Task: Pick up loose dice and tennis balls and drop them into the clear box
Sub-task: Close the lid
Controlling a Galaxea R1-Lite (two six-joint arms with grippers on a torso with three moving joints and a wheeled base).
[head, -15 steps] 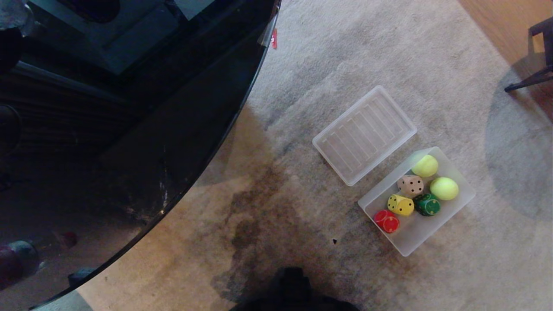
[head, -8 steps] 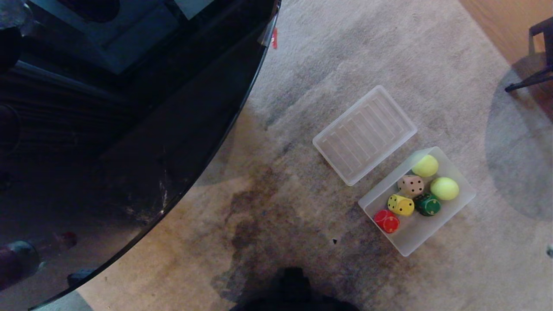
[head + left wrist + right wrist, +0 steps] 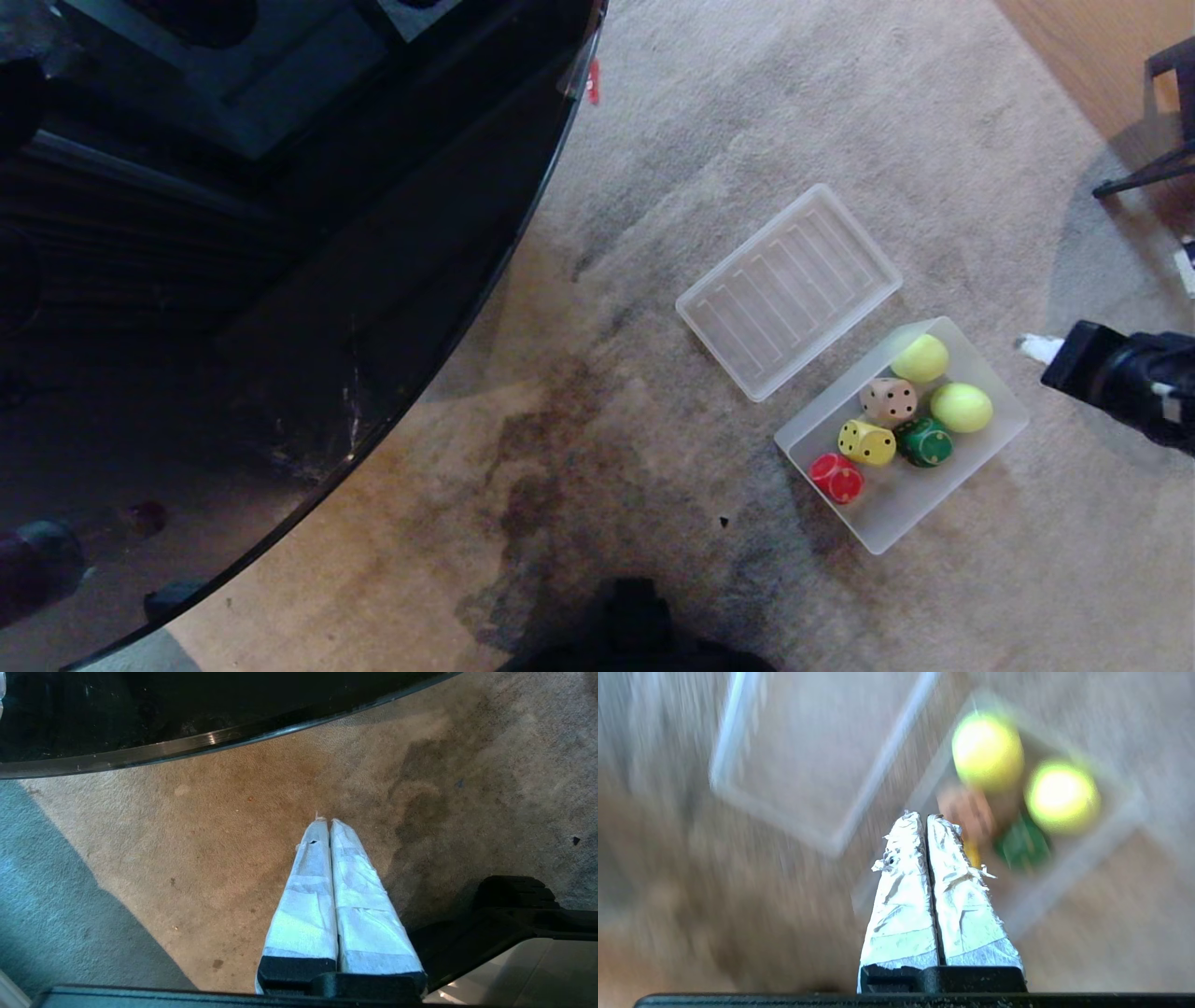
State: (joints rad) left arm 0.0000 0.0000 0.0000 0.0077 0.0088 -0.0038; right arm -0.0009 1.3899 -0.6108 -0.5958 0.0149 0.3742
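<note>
So from where I'm sitting the sorting looks basically done: all four dice and both tennis balls are sitting inside the clear box (image 3: 962, 499) on the carpet (image 3: 709, 121), nothing loose around it that I can spot. The two tennis balls, one (image 3: 920, 358) and the other (image 3: 961, 407), are bunched at the box's far end, with the beige die (image 3: 888, 400) and dark green die (image 3: 924, 441) right against them. The yellow die (image 3: 865, 442) and red die (image 3: 836, 477) sit toward the near end, where the rest of the floor of the box is bare. Makes sense if stuff got dropped in from above and rolled together.

The ribbed lid (image 3: 789, 289) lies flat on the carpet just beside the box's far-left side, out of the way so the opening is free.

My right gripper (image 3: 1034, 347) pokes in from the right edge of the head view, near the box's far-right corner, fingers pressed together with nothing between them. The wrist view is smeared, so I'd only guess it's aimed roughly over the dice. Since it's shut and empty, I read this as a check or a reposition, not a carry.

Left gripper (image 3: 328, 822) is parked high over bare carpet near the black glass tabletop (image 3: 280, 280) edge, also pinched together and empty
</note>
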